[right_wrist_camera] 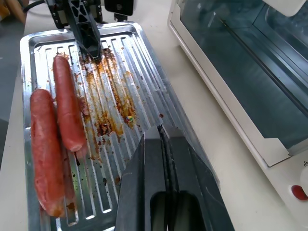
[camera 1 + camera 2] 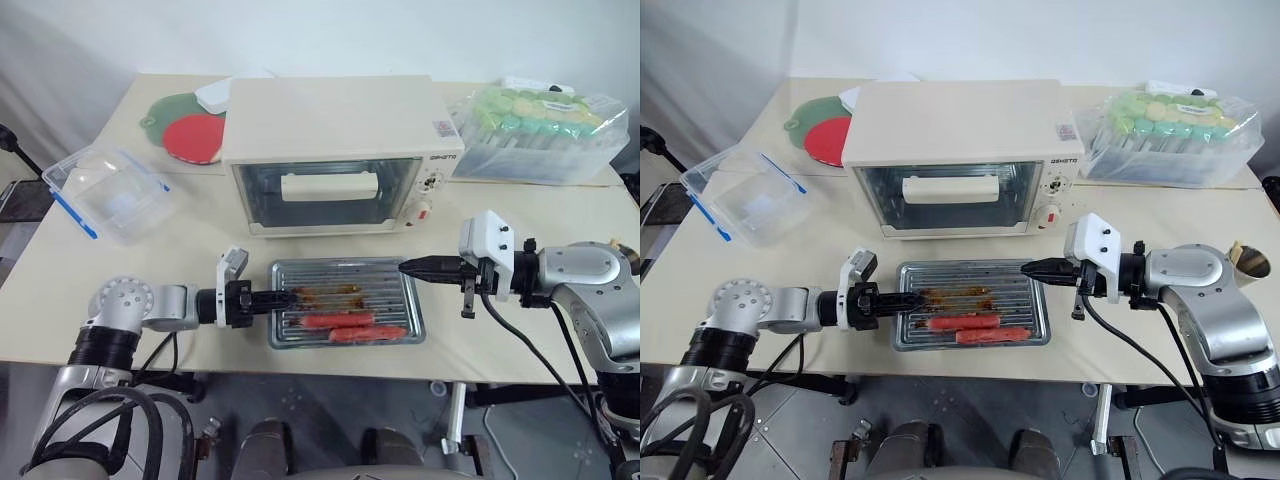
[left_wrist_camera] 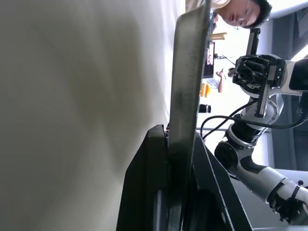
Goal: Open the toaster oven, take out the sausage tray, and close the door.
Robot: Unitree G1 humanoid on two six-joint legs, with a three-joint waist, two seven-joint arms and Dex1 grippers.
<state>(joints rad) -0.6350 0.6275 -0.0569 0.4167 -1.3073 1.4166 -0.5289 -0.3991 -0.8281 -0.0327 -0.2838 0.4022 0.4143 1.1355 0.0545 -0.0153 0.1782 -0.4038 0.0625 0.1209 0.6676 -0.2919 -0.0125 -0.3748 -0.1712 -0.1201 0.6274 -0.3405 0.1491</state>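
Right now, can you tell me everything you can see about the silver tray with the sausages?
The sausage tray is a shallow rectangle of shiny silver metal with rounded corners and a ridged bottom. It is held just above the table, just in front of the toaster oven, whose door is closed. Red sausages lie along its near side, and brown greasy stains mark the middle. The left gripper is shut on its left rim. The right gripper, shut, has its tips at the far right corner; contact is unclear.
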